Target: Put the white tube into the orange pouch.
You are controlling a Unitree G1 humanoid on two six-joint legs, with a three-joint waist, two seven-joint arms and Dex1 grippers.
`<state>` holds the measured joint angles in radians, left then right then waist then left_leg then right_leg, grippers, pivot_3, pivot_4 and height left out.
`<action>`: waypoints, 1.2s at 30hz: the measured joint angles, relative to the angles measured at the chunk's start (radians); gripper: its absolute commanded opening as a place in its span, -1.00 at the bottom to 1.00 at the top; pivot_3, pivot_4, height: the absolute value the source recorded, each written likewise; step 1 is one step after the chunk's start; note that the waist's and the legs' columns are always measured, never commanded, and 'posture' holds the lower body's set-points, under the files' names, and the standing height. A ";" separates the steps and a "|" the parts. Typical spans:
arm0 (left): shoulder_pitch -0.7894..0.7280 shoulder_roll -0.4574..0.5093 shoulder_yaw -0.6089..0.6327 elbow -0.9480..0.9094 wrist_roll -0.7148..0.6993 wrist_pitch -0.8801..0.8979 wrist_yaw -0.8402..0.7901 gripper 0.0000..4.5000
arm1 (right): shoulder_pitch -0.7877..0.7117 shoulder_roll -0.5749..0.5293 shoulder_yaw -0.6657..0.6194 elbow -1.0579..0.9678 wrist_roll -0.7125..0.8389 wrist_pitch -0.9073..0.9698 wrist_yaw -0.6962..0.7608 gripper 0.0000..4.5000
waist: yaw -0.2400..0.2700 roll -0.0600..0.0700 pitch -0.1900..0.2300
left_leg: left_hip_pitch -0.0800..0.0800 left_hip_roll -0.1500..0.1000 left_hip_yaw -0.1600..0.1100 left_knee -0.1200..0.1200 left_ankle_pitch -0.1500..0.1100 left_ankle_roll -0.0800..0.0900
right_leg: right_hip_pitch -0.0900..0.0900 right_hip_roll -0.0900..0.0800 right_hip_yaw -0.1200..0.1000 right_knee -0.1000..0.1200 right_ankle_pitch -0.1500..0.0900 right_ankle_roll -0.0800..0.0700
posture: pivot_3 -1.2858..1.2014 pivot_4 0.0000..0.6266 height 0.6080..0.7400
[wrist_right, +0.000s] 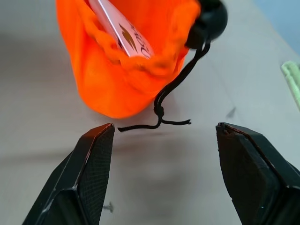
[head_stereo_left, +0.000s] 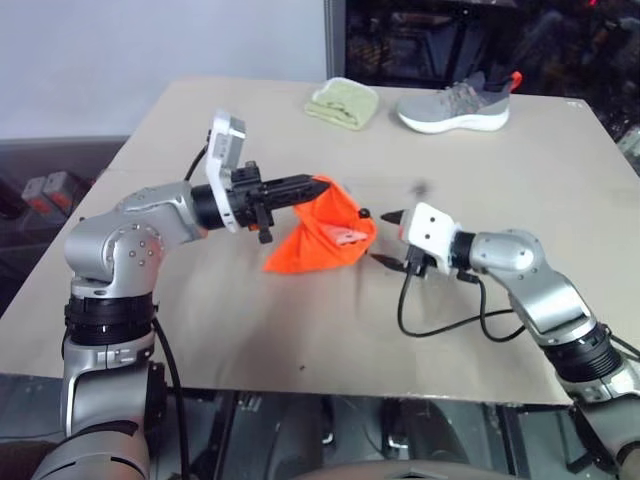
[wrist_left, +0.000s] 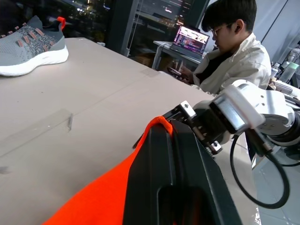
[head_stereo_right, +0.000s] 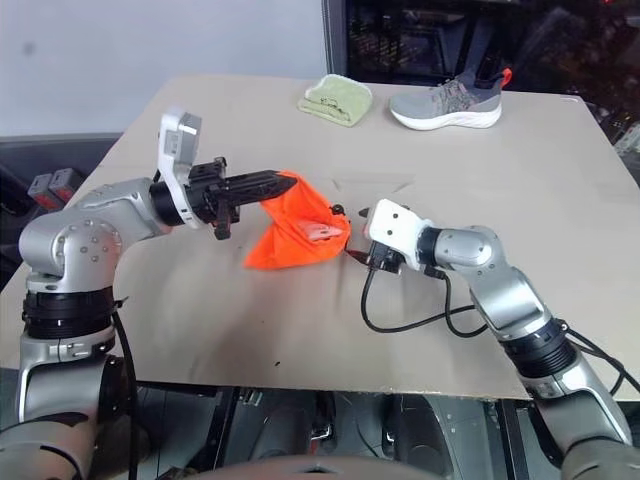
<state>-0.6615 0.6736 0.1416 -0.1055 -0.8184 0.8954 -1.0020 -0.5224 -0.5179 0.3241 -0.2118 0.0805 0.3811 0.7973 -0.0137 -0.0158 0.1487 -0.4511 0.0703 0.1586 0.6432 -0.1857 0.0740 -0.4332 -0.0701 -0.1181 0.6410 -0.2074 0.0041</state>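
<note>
Tabletop [head_stereo_left: 500,300]: spreading tan across the middle of the head views, carrying everything else.

Far edge, upper centre of the frame: lying there well apart from the work, a grey shoe [head_stereo_left: 455,105] and, just to its left, a folded green cloth [head_stereo_left: 343,102]. Playing no part in the task.

Left gripper [head_stereo_left: 310,186]: reaching in level from the left of the frame, pinching shut on the top edge of the orange pouch [head_stereo_left: 315,245] and lifting that corner, so that the fabric is hanging in a slack triangle with its lower part seemingly resting on the table.

Right gripper [head_stereo_left: 385,238]: hovering just right of centre, pointing at the pouch mouth with jaws standing wide apart and gripping nothing; near the opening but not touching it.

White tube [wrist_right: 119,30]: sitting inside the pouch mouth, one printed end showing above the gathered orange rim in the right wrist view, the rest hidden by fabric.

Dark cord [wrist_right: 176,91]: trailing from its black toggle [wrist_right: 208,18] down onto the table between the pouch and the open fingers.

Judging the step: insertion looking all but done, with the tube already in the pouch and free of the right fingers. How deep it sits cannot be told.

Judging the next move: probably calling for a gentle nudge on the exposed end to seat it fully, approaching straight along the opening, avoiding the loose cord, and leaving the left pinch alone until the tube is lying securely inside.
</note>
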 measured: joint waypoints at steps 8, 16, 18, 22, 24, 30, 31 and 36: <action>-0.001 0.008 -0.024 0.000 0.004 -0.001 -0.021 -1.00 | -0.067 0.043 0.010 0.163 -0.011 -0.090 0.040 -0.23 | 0.001 0.000 0.000 | 0.000 -0.001 0.000 0.000 0.000 0.000 | 0.000 0.000 0.000 0.000 0.000 0.000 | 0.03 -0.52 1.00; 0.007 0.014 -0.025 0.000 0.014 -0.016 -0.024 -1.00 | -0.023 -0.012 -0.046 0.040 0.084 -0.028 0.119 -0.96 | 0.002 0.000 0.000 | 0.000 0.000 0.000 0.000 0.000 0.000 | 0.000 0.000 0.000 0.000 0.000 0.000 | 0.03 -0.52 1.00; 0.007 0.013 -0.026 0.001 0.025 -0.027 -0.024 -1.00 | 0.000 -0.021 -0.081 -0.016 0.134 0.023 0.130 -0.96 | 0.002 0.000 0.000 | 0.000 0.000 0.000 0.000 0.000 0.000 | 0.000 -0.001 0.000 0.000 0.000 0.000 | 0.03 -0.52 1.00; 0.006 0.000 -0.033 0.011 0.034 -0.034 -0.027 -1.00 | 0.025 -0.029 -0.120 -0.086 0.202 0.099 0.129 -0.96 | 0.002 0.000 0.000 | 0.000 0.000 0.000 0.000 0.000 0.000 | 0.000 -0.001 0.000 0.000 0.000 -0.001 | 0.03 -0.52 1.00; 0.001 -0.005 -0.033 0.028 0.034 -0.035 -0.028 -1.00 | 0.035 -0.029 -0.133 -0.104 0.221 0.122 0.122 -0.96 | 0.002 0.000 0.000 | 0.000 0.000 0.000 0.000 0.000 0.000 | 0.000 -0.001 0.000 0.000 0.000 -0.001 | 0.03 -0.52 1.00; -0.042 -0.009 -0.031 0.105 0.031 -0.031 -0.034 -1.00 | 0.054 -0.021 -0.136 -0.112 0.199 0.145 0.060 -0.96 | 0.002 0.000 0.000 | 0.000 0.000 0.000 0.000 0.000 0.000 | 0.000 -0.001 0.000 0.000 0.000 -0.001 | 0.03 -0.52 1.00; -0.046 -0.008 -0.031 0.121 0.032 -0.031 -0.044 -1.00 | 0.054 -0.010 -0.135 -0.106 0.187 0.152 0.035 -0.73 | 0.002 0.000 0.000 | 0.000 0.000 0.000 0.000 0.000 0.000 | 0.000 -0.001 0.000 0.000 0.000 -0.001 | 0.03 -0.52 1.00; -0.053 0.007 -0.032 0.172 0.044 -0.033 -0.082 -1.00 | 0.068 0.090 -0.125 -0.079 0.159 0.181 -0.078 0.03 | 0.000 0.000 0.000 | 0.000 0.001 0.000 0.000 0.000 0.000 | 0.000 0.000 0.000 0.001 0.000 0.000 | 0.03 -0.52 1.00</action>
<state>-0.7148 0.6802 0.1098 0.0669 -0.7746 0.8625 -1.0842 -0.4548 -0.4282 0.1991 -0.2910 0.2391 0.5618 0.7192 -0.0138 -0.0158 0.1487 -0.4508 0.0710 0.1586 0.6435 -0.1856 0.0742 -0.4332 -0.0703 -0.1179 0.6415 -0.2071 0.0044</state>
